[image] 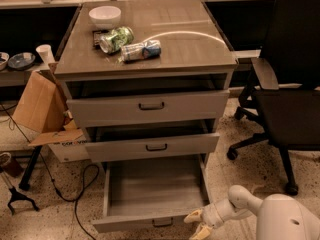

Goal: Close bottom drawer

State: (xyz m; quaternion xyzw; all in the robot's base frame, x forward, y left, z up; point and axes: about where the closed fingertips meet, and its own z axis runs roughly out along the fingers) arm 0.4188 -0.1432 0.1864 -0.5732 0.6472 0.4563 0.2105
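The bottom drawer [155, 189] of the grey wood-grain cabinet is pulled far out, its wide shallow box empty. Its short front panel [145, 223] with a small dark bar handle [162, 222] sits at the lower edge of the view. My gripper [197, 224], with cream-coloured fingers, is low at the drawer's front right corner, just right of the front panel. The white arm [240, 206] reaches in from the lower right. The two drawers above, the mid-height one [152, 146] and the tallest one [149, 106], stand partly open.
A black office chair [287, 94] stands close on the right. A cardboard box [42, 109] and cables lie on the floor at left. On the cabinet top [200, 49] are a white bowl [105, 16] and two cans [130, 44].
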